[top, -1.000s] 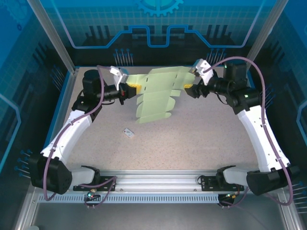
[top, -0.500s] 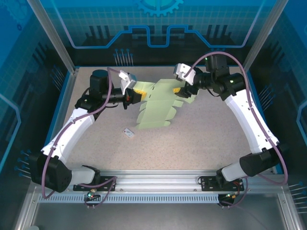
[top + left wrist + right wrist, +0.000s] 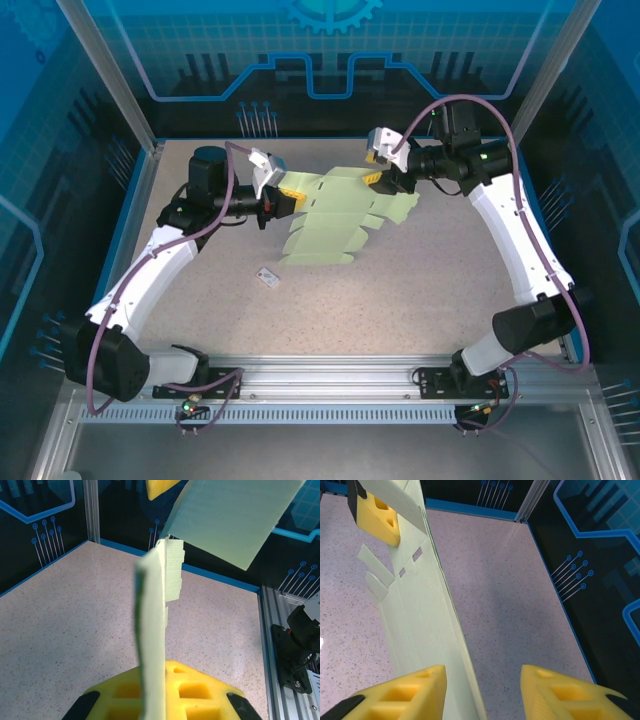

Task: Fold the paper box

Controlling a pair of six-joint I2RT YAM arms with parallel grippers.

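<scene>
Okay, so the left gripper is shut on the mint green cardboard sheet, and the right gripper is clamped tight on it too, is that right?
Not quite. The left gripper is shut on the paper box, but the right gripper is not clamped on it. The right wrist view shows its yellow fingers standing apart, with the sheet's edge running down between them, close to one finger.

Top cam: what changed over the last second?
Both grippers moved inward: the left gripper went rightward and the right gripper leftward over the paper box, whose right flap now pokes out past it. The sheet's near edge sagged lower. Unchanged: the left gripper is clamped on the sheet's left edge, and the white tag hasn't moved.
</scene>
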